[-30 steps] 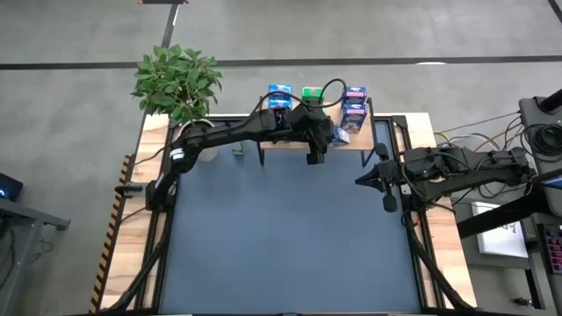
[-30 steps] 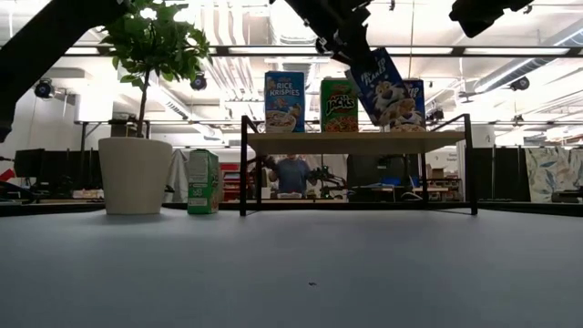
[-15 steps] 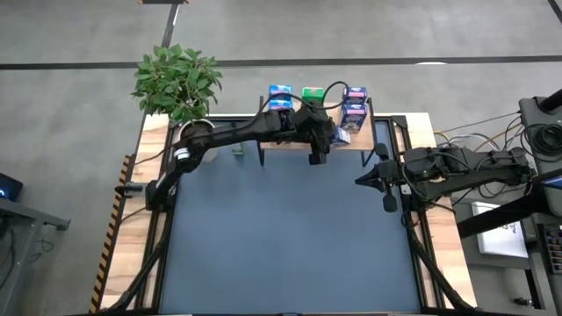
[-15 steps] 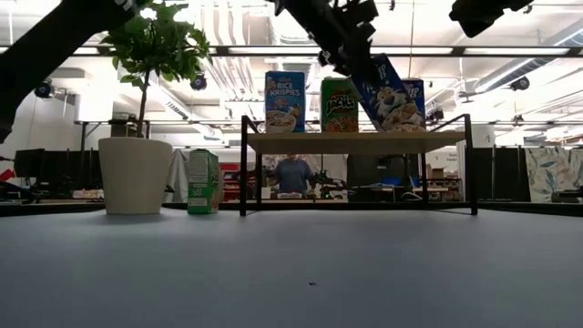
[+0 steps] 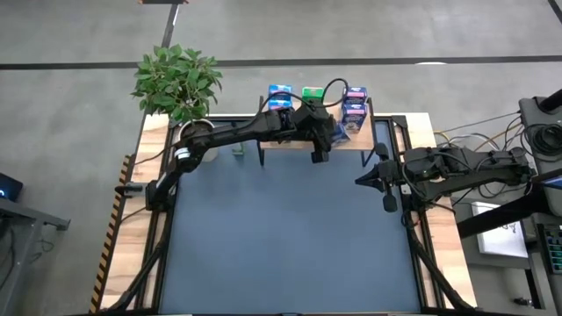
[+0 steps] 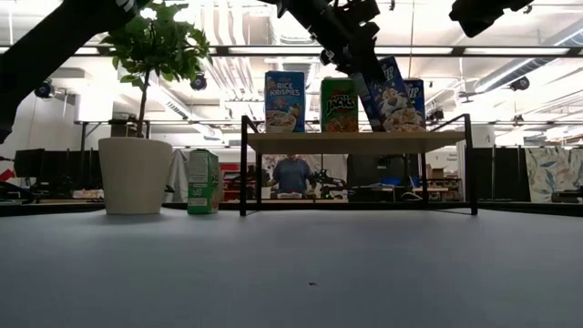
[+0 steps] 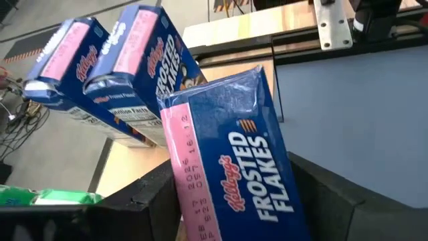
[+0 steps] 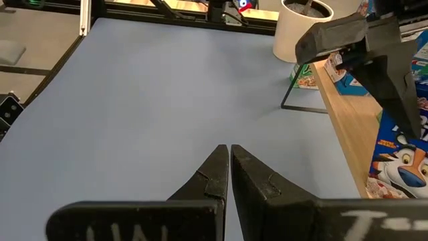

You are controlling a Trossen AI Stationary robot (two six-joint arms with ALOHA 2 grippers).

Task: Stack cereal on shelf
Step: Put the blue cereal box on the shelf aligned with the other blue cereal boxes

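Observation:
The light-wood shelf point(image 6: 355, 142) stands at the table's far edge. On it stand a light blue box point(image 6: 285, 102), a green box point(image 6: 339, 105) and dark blue boxes point(image 5: 355, 94). My left gripper point(image 5: 321, 133) reaches over the shelf's right part, opening around a dark blue Frosted Flakes box point(image 7: 231, 161). This box leans in front of another dark blue one point(image 6: 416, 98). Another green box point(image 6: 203, 182) stands on the table beside the plant pot. My right gripper point(image 8: 229, 167) hovers shut near the table's right edge point(image 5: 386, 181). My left gripper is letting go of the Frosted Flakes box between its two fingers point(image 7: 150, 197), one on each side, at the box's upper end point(image 6: 369, 71). It comes slanting down from the table's left. The box is tilted, top toward the left, its lower end point(image 6: 393, 128) at the shelf plank.
A potted plant point(image 6: 137, 164) stands at the far left corner beside the shelf. The blue mat point(image 5: 281, 237) covers the table's middle. Black frame rails point(image 5: 413, 237) run along the sides. A person point(image 6: 291, 173) shows in the room beyond the shelf.
My left gripper has moved a little toward the far edge and down over the shelf. The Frosted Flakes box has come down with it and tipped more upright, its lower end now level with the shelf plank.

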